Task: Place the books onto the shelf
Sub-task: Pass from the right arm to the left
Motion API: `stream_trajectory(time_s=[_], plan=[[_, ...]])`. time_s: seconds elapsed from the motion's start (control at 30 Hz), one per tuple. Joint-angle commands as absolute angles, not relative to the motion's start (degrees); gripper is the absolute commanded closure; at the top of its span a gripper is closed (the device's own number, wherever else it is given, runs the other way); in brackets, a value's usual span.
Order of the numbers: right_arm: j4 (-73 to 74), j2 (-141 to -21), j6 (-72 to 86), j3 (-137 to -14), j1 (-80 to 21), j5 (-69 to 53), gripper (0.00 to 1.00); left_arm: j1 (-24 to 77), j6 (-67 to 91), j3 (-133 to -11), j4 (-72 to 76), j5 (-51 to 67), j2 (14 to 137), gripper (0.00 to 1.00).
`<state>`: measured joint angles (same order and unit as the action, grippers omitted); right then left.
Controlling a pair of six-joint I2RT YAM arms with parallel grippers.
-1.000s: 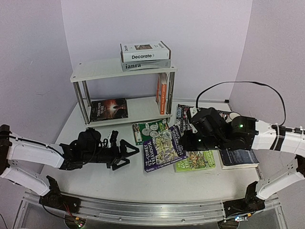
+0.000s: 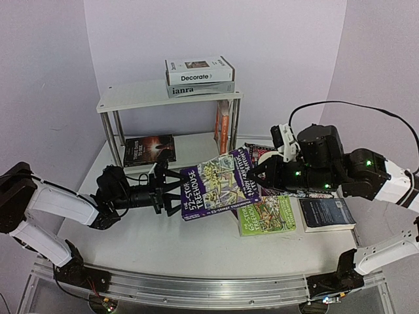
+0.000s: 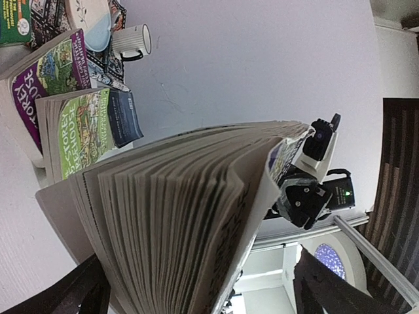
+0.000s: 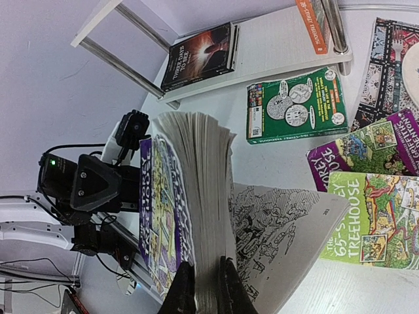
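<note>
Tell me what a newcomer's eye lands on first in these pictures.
The purple Treehouse paperback hangs in mid-air above the table, pages fanned, pinched at one end by the right tool while the open left tool straddles its other end. Behind it, the white shelf carries the Decorate book stacked on its top tier. A green Treehouse paperback lies flat below the right arm.

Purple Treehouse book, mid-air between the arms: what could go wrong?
1. The right end effector pinches the purple book at one edge; its pages fan open, so it may slip or tear.
2. The left end effector is open around the opposite edge; if the right lets go early, the book could drop.
</note>
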<state>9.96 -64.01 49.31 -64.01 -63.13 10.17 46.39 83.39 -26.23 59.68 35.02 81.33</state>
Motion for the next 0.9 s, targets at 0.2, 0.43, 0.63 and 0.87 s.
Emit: stream_trajectory(time_s=[0.2,0.43,0.63,0.87], plan=[[2.9,-62.84,50.82,-64.15,-62.96,10.98,1.0,46.23,85.6,-25.22,66.89,34.98,81.28,0.45],[2.95,-62.74,50.83,-62.42,-62.94,11.51,0.9,46.23,85.02,-24.32,66.9,33.63,80.72,0.74],[4.1,-61.25,49.97,-59.15,-62.98,13.34,0.62,46.23,85.17,-23.65,66.88,32.84,81.36,0.99],[8.97,-58.57,43.93,-57.47,-62.98,12.27,0.24,46.16,85.3,-22.93,66.91,31.64,81.2,1.0]])
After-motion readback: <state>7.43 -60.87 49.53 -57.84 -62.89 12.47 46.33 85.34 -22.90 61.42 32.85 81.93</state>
